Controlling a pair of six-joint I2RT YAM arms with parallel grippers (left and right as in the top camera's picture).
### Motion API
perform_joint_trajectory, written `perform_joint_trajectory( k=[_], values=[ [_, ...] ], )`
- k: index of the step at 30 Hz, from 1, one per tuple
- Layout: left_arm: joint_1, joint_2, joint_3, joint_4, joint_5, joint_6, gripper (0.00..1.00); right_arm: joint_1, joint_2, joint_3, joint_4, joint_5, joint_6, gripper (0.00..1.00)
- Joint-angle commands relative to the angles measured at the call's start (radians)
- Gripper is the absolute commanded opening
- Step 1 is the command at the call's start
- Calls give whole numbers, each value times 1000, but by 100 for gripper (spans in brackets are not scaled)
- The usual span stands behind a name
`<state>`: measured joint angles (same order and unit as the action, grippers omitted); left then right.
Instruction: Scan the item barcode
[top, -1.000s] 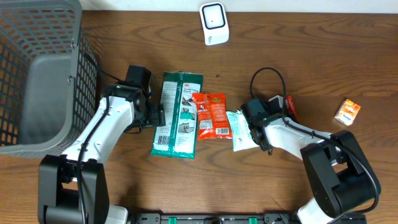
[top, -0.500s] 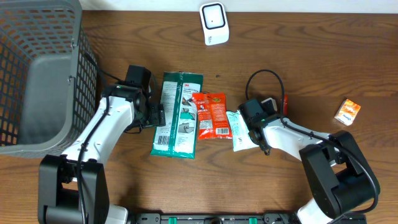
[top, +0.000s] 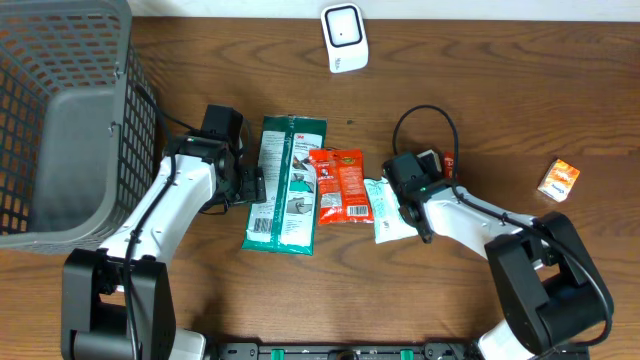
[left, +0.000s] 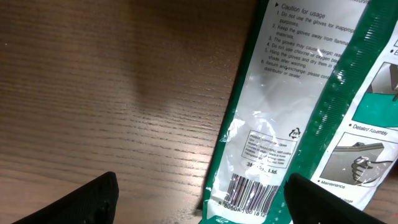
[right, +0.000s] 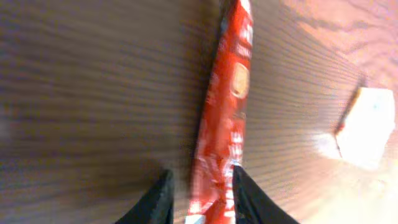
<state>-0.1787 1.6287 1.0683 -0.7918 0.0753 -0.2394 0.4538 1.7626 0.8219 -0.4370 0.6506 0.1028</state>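
Left gripper (left: 205, 200) gapes wide over the green packet (top: 285, 185) on the table (top: 500, 100), its barcode (left: 245, 194) fully in view. Right gripper (right: 200, 199) straddles a blurred red sachet (right: 221, 118) (clamped or loose, can't tell).

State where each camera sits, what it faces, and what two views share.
Overhead: fixed above the table, facing straight down; both arms, basket and scanner show.
Left wrist: on the left arm, facing the green packet barcode; left end effector fingertips at bottom corners.
Right wrist: on the right arm, looking low along the wood; right end effector flanks a red packet.
Shared: green packet, overhead and left wrist.
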Motion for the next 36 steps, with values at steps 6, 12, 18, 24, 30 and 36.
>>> perform_joint_trajectory(
  k=[6, 12, 18, 24, 30, 36],
  values=[
    [0, -1, 4, -3, -8, -3, 86, -14, -145, 75, -34, -301, 51, 34],
    [0, -1, 4, -3, -8, -3, 86, -128, -277, 96, -61, -402, 74, 8],
    [0, -1, 4, -3, -9, -3, 86, -306, -286, 92, -161, -519, 114, 4],
    [0, -1, 4, -3, -9, -2, 86, -391, -241, 42, -184, -626, 113, 2],
    [0, -1, 4, -3, -8, -2, 86, -367, -199, 5, -176, -680, 114, 1],
    [0, -1, 4, -3, -9, -3, 86, -357, -188, -35, -169, -675, 142, 1]
  ],
)
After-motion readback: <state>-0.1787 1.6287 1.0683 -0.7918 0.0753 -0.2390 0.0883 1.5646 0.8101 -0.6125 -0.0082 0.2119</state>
